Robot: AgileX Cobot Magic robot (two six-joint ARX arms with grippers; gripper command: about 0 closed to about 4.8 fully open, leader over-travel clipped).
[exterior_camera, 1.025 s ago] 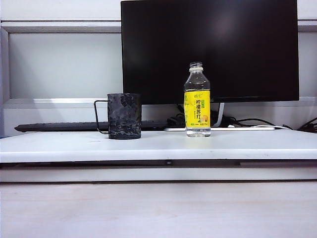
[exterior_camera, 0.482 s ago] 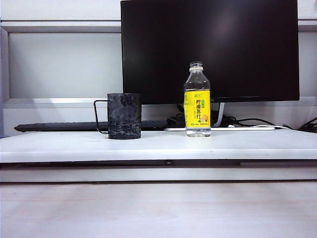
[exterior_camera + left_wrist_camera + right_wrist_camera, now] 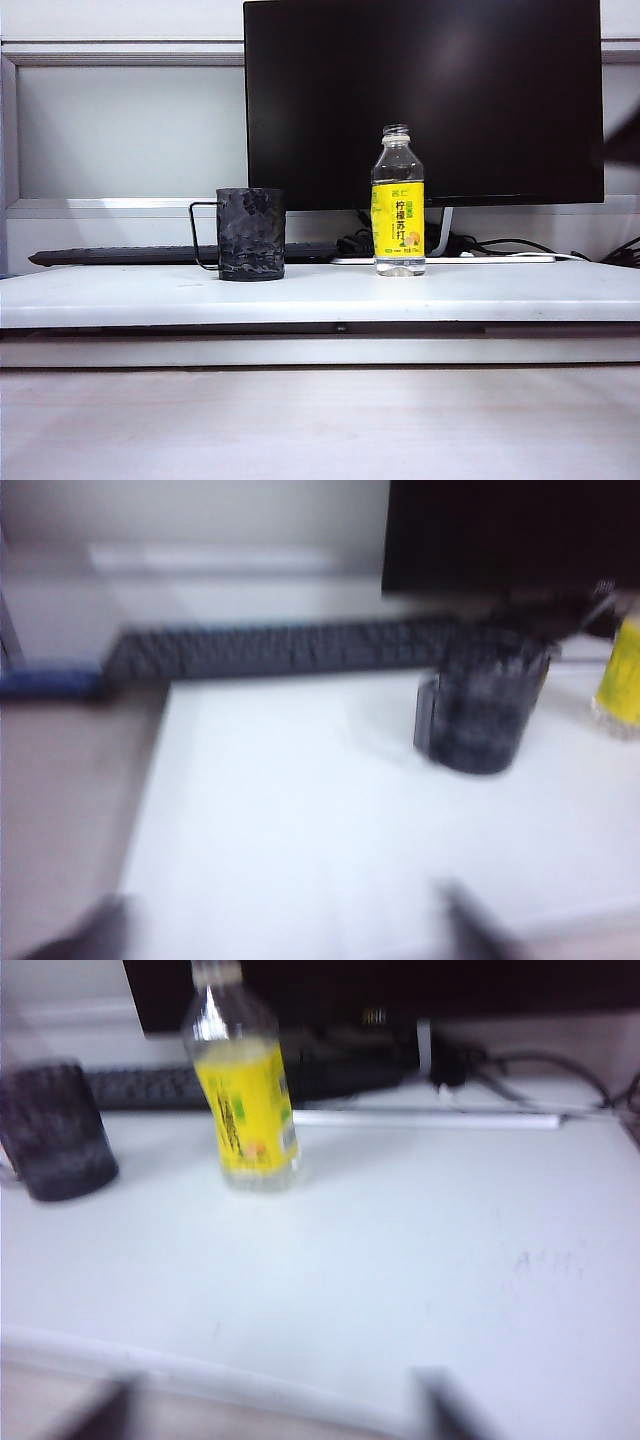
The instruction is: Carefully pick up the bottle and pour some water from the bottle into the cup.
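From my left wrist camera, the left gripper (image 3: 285,925) shows two blurred fingertips spread apart over the white table (image 3: 290,810), holding nothing. My right gripper (image 3: 275,1405) is likewise spread and empty. Beyond them, the bottle (image 3: 399,205) stands upright near the dark cup (image 3: 250,234), apart, before a black monitor (image 3: 425,100) and keyboard (image 3: 280,648).
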